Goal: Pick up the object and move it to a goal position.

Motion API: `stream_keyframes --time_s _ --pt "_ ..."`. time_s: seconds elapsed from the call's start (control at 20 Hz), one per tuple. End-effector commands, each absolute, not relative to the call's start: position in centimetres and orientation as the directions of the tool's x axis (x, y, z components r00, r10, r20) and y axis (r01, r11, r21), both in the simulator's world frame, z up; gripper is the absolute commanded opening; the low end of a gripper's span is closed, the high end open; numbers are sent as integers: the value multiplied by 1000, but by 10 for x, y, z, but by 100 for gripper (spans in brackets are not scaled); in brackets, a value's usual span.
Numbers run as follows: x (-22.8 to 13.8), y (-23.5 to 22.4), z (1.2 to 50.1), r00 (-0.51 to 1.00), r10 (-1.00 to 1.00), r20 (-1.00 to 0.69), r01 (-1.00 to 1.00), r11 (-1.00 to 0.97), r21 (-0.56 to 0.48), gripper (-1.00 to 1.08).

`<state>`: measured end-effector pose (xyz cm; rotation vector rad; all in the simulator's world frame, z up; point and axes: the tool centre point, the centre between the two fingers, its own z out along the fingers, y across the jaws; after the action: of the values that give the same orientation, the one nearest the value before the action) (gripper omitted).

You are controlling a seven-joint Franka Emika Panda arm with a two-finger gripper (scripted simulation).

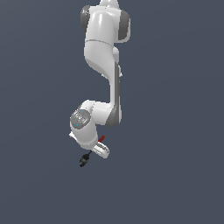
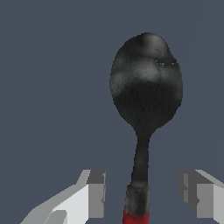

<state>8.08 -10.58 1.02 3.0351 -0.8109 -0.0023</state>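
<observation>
The object is a small tool with a red handle [image 1: 101, 138], a thin dark shaft and a bulbous black end [image 1: 83, 161]. In the wrist view its black spoon-like end [image 2: 146, 83] fills the middle, and the shaft runs down to the red handle [image 2: 135, 217] between the fingers. My gripper [image 1: 97, 149] [image 2: 142, 194] straddles the shaft near the handle. Its two grey fingertips [image 2: 96, 194] stand apart, with a clear gap on each side of the shaft. The gripper is open and not touching the tool.
The white arm [image 1: 105, 39] reaches down from the top of the exterior view. The ground [image 1: 175, 175] is a plain dark blue-grey surface with nothing else on it in view.
</observation>
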Motion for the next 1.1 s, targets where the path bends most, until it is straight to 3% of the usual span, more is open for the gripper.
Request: stream_keyframes --time_s 0.0,0.6,1.05 --pt "81 -106 10 867 -499 0 -499 -867 0 -100" --pt "84 -106 14 868 -497 2 -497 -868 -2 -100" --pt "98 -138 36 868 -497 1 -497 -868 -1 -100"
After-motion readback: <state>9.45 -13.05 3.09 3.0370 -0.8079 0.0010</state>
